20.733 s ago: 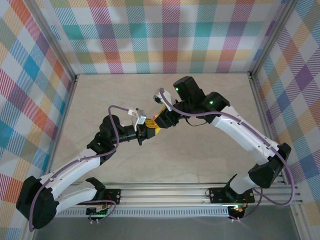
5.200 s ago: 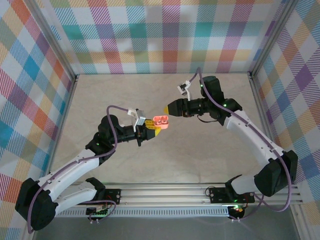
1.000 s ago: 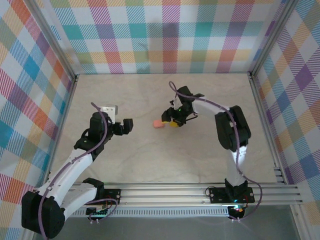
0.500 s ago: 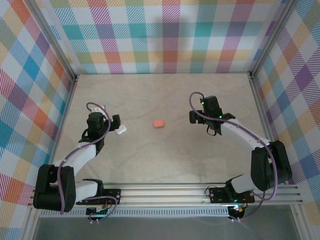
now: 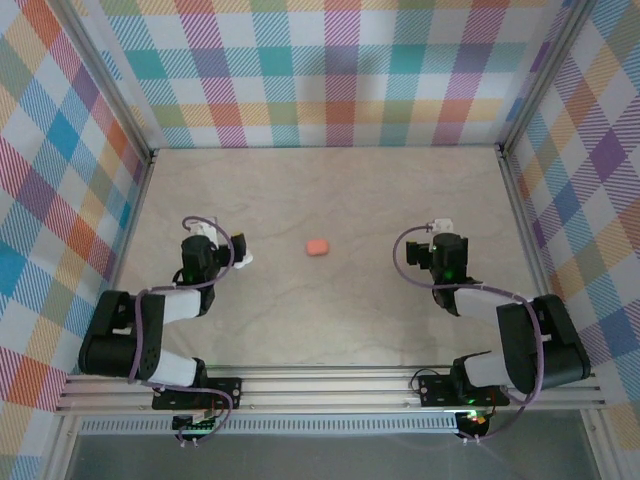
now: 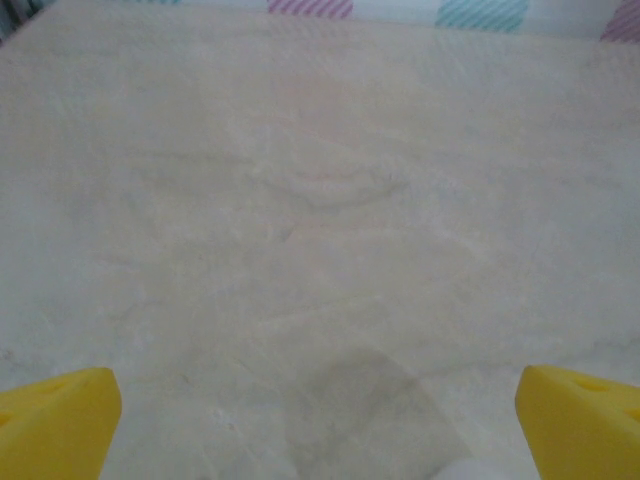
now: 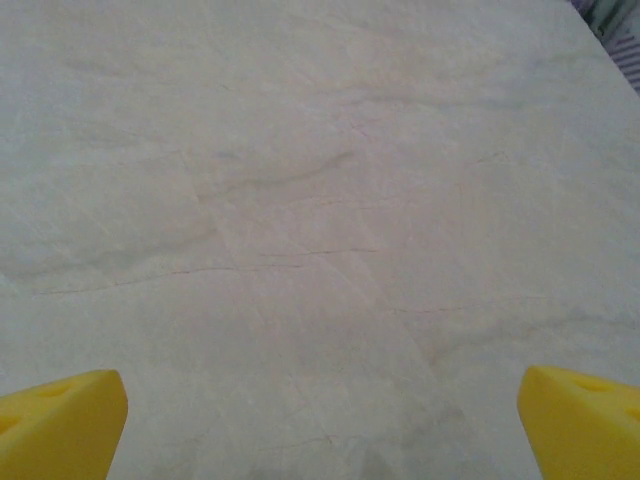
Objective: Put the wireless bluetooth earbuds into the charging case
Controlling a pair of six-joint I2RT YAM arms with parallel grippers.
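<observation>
Charging case: the pinkish-orange charging case point(image 5: 317, 246) lies flat with its lid shut near the middle of the counter point(image 5: 330, 320), between the two arms and a little to the left.
Earbuds: I judge that the pinkish-orange pair sits under that shut lid, since a closed case left alone suits a finished insertion; the lid hides the inside, so I cannot tell for sure.
Why it lies there: the spot is open counter within reach of either arm, with nothing touching the case.
Left gripper: the left gripper point(image 6: 320, 425) is low over the left side of the counter, well apart from the case. Its jaws are spread wide, with yellow tips at either edge of its wrist view and bare counter between them, pinching nothing.
White object: a small white object point(image 5: 243, 260) lies just beside the left jaws; it is too small to identify.
Right gripper: the right gripper point(image 7: 320, 425) is low on the right, well apart from the case. Its jaws are spread wide over bare counter, holding and touching nothing.
Arm posture: both arms are folded near their bases, which reads as a rest pose.
</observation>
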